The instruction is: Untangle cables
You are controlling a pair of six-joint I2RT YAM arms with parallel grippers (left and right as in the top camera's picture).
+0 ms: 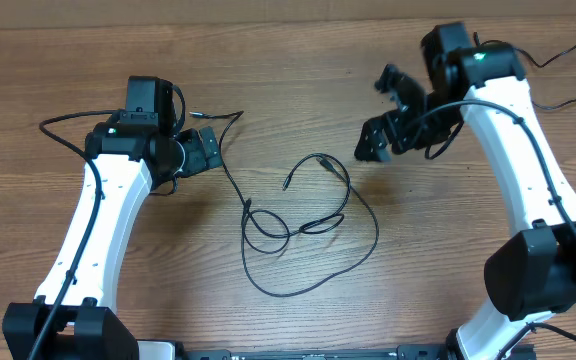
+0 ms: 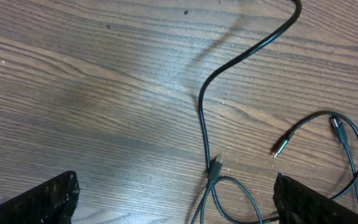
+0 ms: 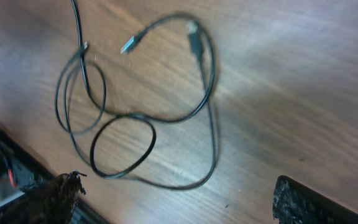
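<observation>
The cables [image 1: 308,222] are thin black cords lying in loose overlapping loops at the table's middle. One strand runs up-left toward my left gripper [image 1: 204,150]. In the left wrist view that strand [image 2: 205,106] runs past a plug over a loop, and a second plug [image 2: 280,147] lies to its right. My left gripper [image 2: 176,208] is open and empty above the table. My right gripper [image 1: 383,110] is open and empty, raised to the right of the cables. In the right wrist view the loops [image 3: 210,87] lie ahead of the open fingers [image 3: 179,205].
The wooden table [image 1: 298,60] fills the view. Thicker black arm wires [image 1: 63,125] hang by the left arm and the right arm [image 1: 568,55]. A black base rail [image 1: 318,352] runs along the front edge between the arm bases.
</observation>
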